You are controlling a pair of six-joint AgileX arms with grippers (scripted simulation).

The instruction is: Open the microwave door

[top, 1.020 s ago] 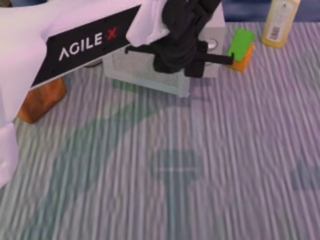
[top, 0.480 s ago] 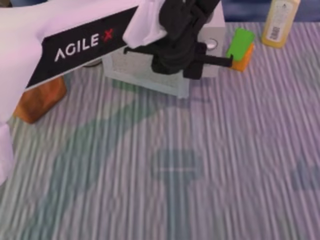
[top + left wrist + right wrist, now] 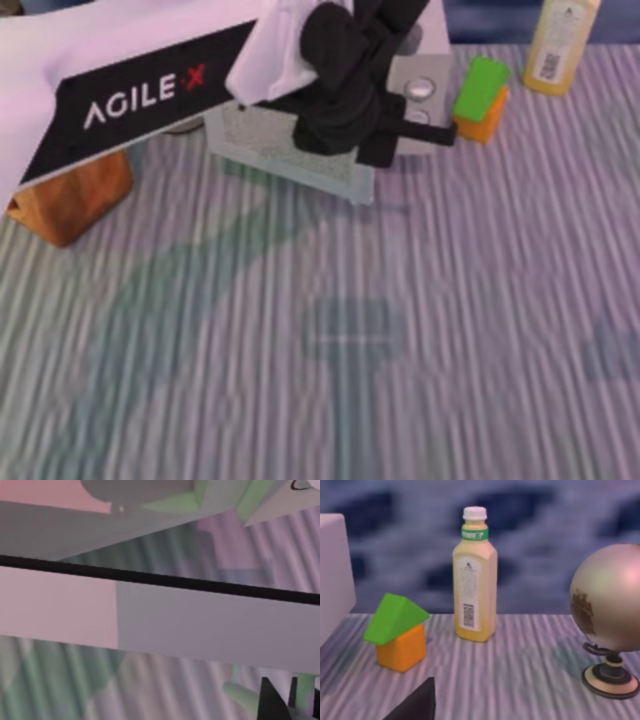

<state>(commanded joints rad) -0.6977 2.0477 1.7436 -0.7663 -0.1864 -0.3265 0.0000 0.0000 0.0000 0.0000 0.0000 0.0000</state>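
Note:
The pale microwave (image 3: 425, 60) stands at the table's far edge, its two silver knobs (image 3: 420, 90) showing. The microwave door (image 3: 285, 150), with its speckled mesh window, is swung a little out from the body. My left gripper (image 3: 350, 105) hangs over the door's free end beside the knob strip. In the left wrist view the door's thin edge (image 3: 200, 625) fills the middle, and the dark fingertips (image 3: 272, 705) stand on either side of a pale piece at the corner. The right gripper (image 3: 462, 712) is parked off to the right, one dark fingertip (image 3: 420, 705) showing with bare table beside it.
An orange-brown wooden block (image 3: 75, 200) lies left of the microwave under my left arm. An orange block with a green roof (image 3: 480, 100) sits right of the knobs, a yellow bottle (image 3: 560, 45) beyond it. A globe (image 3: 610, 605) stands further right.
My left arm has drawn towards the left, and the door's free end has swung out with it. More of the knob strip now shows.

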